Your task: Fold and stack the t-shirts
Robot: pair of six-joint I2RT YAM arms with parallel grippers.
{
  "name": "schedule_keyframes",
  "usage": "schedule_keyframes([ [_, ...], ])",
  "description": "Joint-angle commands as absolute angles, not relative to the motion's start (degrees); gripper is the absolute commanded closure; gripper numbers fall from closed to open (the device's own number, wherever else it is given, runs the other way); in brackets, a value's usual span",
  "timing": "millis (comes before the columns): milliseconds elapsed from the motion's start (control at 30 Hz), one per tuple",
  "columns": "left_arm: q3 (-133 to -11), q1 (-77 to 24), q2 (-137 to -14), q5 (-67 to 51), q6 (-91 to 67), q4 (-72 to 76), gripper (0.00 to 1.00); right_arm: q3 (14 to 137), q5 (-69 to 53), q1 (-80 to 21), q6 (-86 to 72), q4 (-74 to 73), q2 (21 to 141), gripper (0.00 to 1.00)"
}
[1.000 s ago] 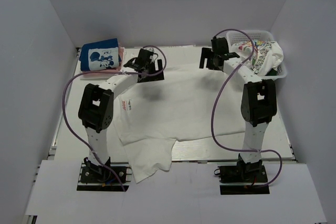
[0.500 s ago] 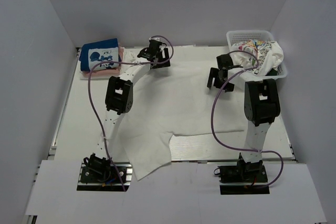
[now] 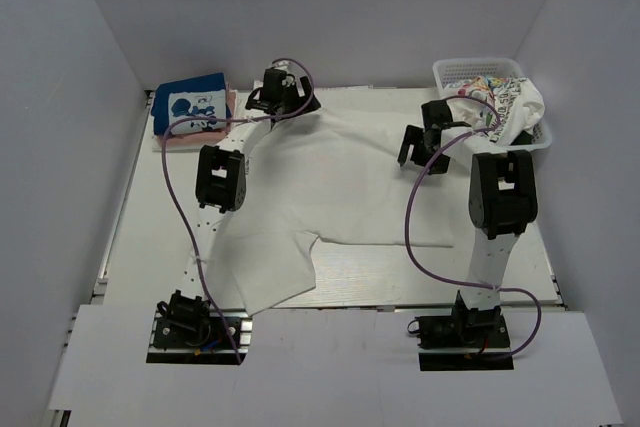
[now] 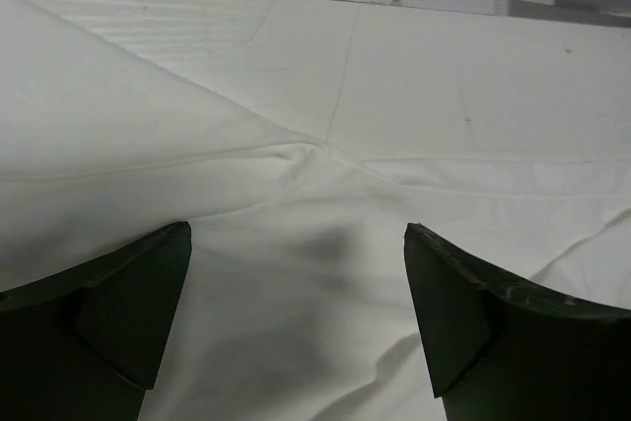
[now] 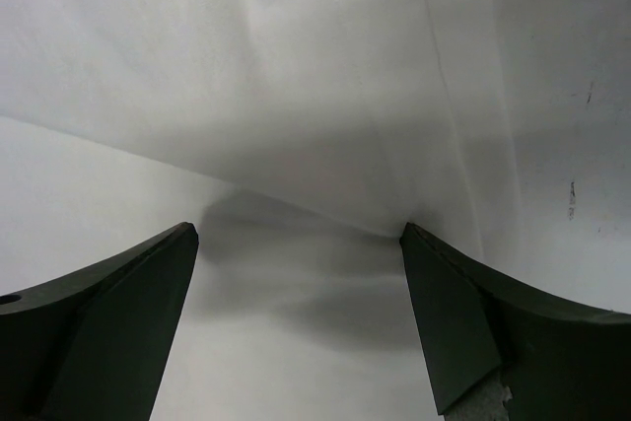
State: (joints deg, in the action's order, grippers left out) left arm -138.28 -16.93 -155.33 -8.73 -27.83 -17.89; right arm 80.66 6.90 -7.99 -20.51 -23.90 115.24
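Wide open at the left gripper [image 4: 296,236], nothing between the dark fingers. Poised just over a puckered seam of the large plain white cloth t-shirt [image 3: 345,182], near its far edge. Wide open too at the right gripper [image 5: 298,234], and empty, hanging above a raised fold at the same shirt's right side, near the white plastic mesh basket [image 3: 482,64]. Cannot tell whether either one touches the cloth.

Found spread over the middle of the pale table [image 3: 140,217], with one corner reaching the near edge between the arm bases. Folded and stacked at the far left: the blue t-shirt with the cartoon-mouse panel [image 3: 190,107], on top of a pink one [image 3: 232,105]. In the basket: a white t-shirt with colourful cartoon prints [image 3: 505,102], spilling over the rim.

Likely trouble from here:
- Closing on a thin pucker or a single layer, and losing it mid-lift.
- Pinching at unequal moments or heights, dragging the shirt askew and leaving a crooked fold.
- Pulling hard with the near corner at the table's edge, and sliding cloth off.
- Sweeping the right arm's loose purple cable [image 3: 408,217] low, and rucking the fabric beneath.
- Snagging the printed shirt's overhang beside the right gripper.
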Motion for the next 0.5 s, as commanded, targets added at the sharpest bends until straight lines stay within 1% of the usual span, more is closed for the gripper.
schedule_keyframes([
  [0, -133.7, -16.0, -157.2, -20.9, -25.3, -18.1, 0.00, 82.5, 11.5, -5.2, -18.7, -25.2, 116.9, 0.10],
  [67, -133.7, -17.1, -153.6, -22.0, -23.1, -20.2, 0.00, 83.4, 8.9, -6.8, -15.4, -24.2, 114.4, 0.10],
  [133, -130.6, -18.6, -149.8, -20.9, -19.3, -22.1, 0.00, 83.8, 7.8, -7.8, -12.6, -22.4, 111.4, 0.10],
  [200, -126.1, -19.3, -141.1, -20.9, -18.5, -22.1, 0.00, 84.1, 6.9, -9.8, -11.6, -21.7, 109.8, 0.10],
  [233, -120.9, -19.3, -137.8, -20.4, -17.6, -21.5, 0.00, 84.0, 6.6, -10.8, -11.2, -21.7, 108.0, 0.10],
  [267, -118.6, -19.3, -134.4, -19.7, -17.1, -21.5, 0.00, 83.8, 6.6, -11.5, -11.2, -21.4, 106.3, 0.10],
  [300, -116.4, -19.9, -127.9, -18.9, -17.1, -22.3, 0.00, 82.7, 6.7, -12.9, -10.9, -21.0, 105.6, 0.10],
  [367, -109.7, -20.4, -121.3, -16.0, -16.5, -23.7, 0.00, 80.1, 7.0, -13.9, -11.7, -19.3, 101.1, 0.10],
  [400, -107.3, -20.4, -118.2, -15.0, -16.5, -24.7, 0.00, 75.9, 6.9, -15.0, -12.0, -18.8, 98.3, 0.10],
  [433, -101.7, -20.4, -111.5, -13.1, -17.7, -26.5, 0.00, 74.2, 6.9, -15.3, -12.4, -16.4, 96.9, 0.10],
  [467, -98.3, -20.4, -108.1, -12.1, -18.9, -27.4, 0.00, 72.5, 6.2, -15.6, -14.1, -15.6, 92.2, 0.10],
])
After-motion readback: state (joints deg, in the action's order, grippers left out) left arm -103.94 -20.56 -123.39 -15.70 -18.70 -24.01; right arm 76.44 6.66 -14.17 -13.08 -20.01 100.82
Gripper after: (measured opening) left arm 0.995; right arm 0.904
